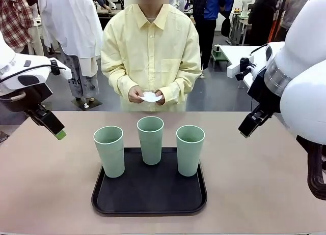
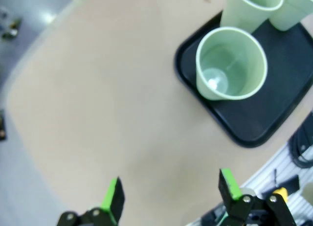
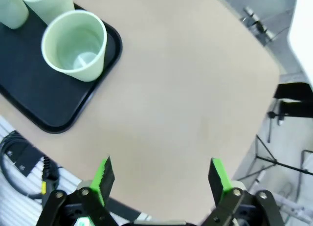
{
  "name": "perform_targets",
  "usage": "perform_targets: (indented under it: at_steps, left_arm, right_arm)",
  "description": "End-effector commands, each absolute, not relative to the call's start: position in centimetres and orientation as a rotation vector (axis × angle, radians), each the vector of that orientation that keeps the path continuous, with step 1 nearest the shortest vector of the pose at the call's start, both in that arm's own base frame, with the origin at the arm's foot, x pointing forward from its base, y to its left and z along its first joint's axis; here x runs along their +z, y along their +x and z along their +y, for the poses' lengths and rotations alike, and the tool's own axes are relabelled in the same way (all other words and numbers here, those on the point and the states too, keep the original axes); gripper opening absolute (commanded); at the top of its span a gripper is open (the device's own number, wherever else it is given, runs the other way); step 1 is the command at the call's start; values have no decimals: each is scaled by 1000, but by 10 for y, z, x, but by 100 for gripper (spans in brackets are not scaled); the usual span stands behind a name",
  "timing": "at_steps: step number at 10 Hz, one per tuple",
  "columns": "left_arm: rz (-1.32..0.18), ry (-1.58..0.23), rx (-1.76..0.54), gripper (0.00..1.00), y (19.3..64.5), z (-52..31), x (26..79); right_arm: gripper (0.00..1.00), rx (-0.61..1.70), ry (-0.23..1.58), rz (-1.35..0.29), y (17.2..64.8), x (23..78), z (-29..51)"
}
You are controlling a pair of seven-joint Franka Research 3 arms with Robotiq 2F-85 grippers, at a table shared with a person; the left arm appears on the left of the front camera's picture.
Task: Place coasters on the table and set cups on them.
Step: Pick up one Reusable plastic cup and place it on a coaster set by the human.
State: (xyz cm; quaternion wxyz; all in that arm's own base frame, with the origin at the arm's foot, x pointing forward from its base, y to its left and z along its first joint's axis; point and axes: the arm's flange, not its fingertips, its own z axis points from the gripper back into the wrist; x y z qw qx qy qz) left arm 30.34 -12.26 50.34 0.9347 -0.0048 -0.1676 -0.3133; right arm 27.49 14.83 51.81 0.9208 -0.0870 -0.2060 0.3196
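Front view: beige table bears black tray, a person standing beyond

The front camera sits raised above the near edge of the large beige-pink bench, looking down at a slant across it toward a person in a pale yellow shirt at upper centre, and takes in the whole black rectangular tray. The left wrist camera looks steeply down past the left hand at frame bottom, tray at upper right. The right wrist camera looks down likewise past the right hand, tray at upper left. All three share the tray, its pale mint-green plastic tumblers and bare bench top
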Motion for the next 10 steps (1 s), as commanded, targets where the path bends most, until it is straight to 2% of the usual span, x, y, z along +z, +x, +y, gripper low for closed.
perform_targets:
  at_steps: [1,3,5,7,8,9,10]
  left_arm:
    - [-357,-1,-643,100,314,-124,497]
    - [-344,-10,-640,100,305,-123,502]
    - [-405,-544,-484,100,315,-74,512]
    - [-449,-931,-377,100,321,-22,515]
    - [-419,-1028,-327,100,328,1,511]
    - [-382,-1048,-282,100,331,16,497]
    - [-303,-1074,-271,100,336,35,485]
  right_arm:
    - [100,656,-167,-454,287,514,152]
    - [100,657,-175,-430,277,518,149]
    - [100,358,309,-403,292,517,87]
    - [100,198,641,-373,306,510,27]
    - [100,136,757,-351,315,501,2]
    - [100,87,839,-332,318,491,-23]
    - [100,78,849,-289,317,485,-39]
